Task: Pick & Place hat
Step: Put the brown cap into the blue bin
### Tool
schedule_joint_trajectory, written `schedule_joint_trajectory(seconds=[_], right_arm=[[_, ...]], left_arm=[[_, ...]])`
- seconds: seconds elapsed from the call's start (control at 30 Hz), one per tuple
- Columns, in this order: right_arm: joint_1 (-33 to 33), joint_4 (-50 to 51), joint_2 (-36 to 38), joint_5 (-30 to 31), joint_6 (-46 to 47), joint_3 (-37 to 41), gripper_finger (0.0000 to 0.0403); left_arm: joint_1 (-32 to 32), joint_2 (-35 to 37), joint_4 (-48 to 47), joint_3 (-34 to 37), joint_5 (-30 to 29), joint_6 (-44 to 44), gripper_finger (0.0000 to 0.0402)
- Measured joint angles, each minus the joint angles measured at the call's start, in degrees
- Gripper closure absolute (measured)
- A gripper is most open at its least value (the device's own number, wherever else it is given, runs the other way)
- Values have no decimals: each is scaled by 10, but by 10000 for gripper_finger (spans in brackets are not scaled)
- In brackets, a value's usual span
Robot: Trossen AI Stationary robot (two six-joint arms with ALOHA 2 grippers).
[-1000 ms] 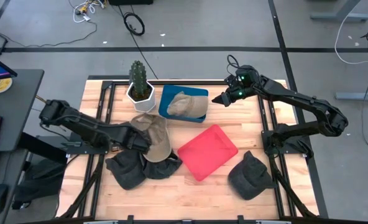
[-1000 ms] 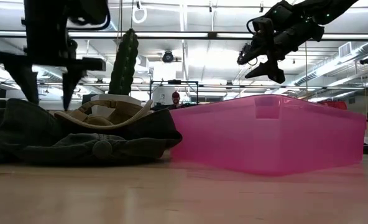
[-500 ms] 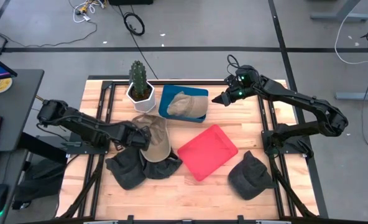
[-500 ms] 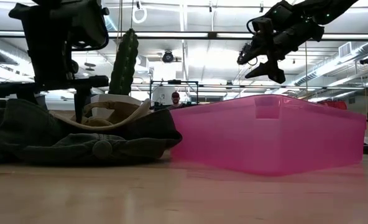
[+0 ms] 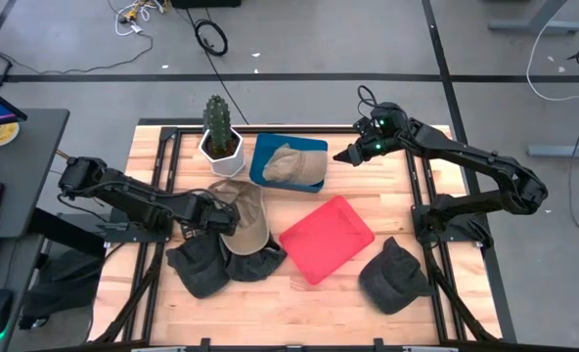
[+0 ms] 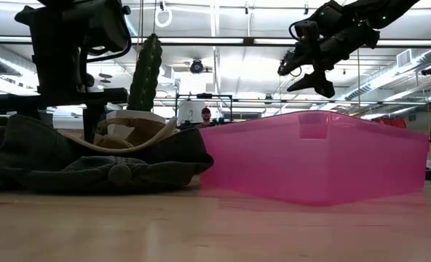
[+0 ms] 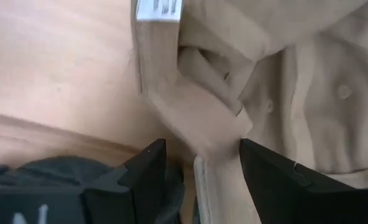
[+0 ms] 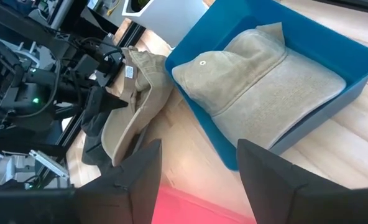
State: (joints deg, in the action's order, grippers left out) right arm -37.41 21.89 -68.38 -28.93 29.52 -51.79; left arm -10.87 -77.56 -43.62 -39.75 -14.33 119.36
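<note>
A tan hat (image 5: 246, 217) lies upside down on a heap of dark hats (image 5: 211, 266) at the table's left. My left gripper (image 5: 217, 217) is open and low over the tan hat's left rim. In the left wrist view its fingers (image 7: 150, 168) stand on either side of the hat's folded rim band (image 7: 199, 118). A second tan hat (image 5: 291, 164) lies in the blue bin (image 5: 260, 156). My right gripper (image 5: 349, 156) hangs open in the air to the right of that bin. Another dark hat (image 5: 394, 277) rests on the table's near right. My left gripper comes at the tan hat from above, its open fingers straddling the rim band (image 7: 202, 134). One finger (image 6: 92, 120) reaches down inside the upturned hat (image 6: 121, 131). Whether either finger touches the cloth, I cannot tell.
A red bin (image 5: 326, 238) sits at the table's middle, near side. A potted cactus (image 5: 219, 135) stands left of the blue bin. Bare wood shows between the red bin and the far right edge. A side desk (image 5: 6, 166) stands beyond the table's left edge.
My left gripper has come down from above the heap, and its fingers now stand at the tan hat's rim. The hats have kept their places and the right arm has stayed still.
</note>
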Motion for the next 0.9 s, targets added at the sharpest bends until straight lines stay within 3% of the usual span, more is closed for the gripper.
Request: schedule_joint_trajectory(seconds=[0.2, 0.4, 0.7, 0.9], right_arm=[[0, -1, 0, 6, 0, 0, 193], [0, -1, 0, 6, 0, 0, 193], [0, -3, 0, 7, 0, 0, 193], [0, -9, 0, 7, 0, 0, 193]], left_arm=[[15, 0, -1, 0, -64, 13, 213], [31, 0, -1, 0, -87, -19, 232], [37, -4, 0, 0, -96, -48, 306], [37, -32, 7, 0, -96, -50, 323]])
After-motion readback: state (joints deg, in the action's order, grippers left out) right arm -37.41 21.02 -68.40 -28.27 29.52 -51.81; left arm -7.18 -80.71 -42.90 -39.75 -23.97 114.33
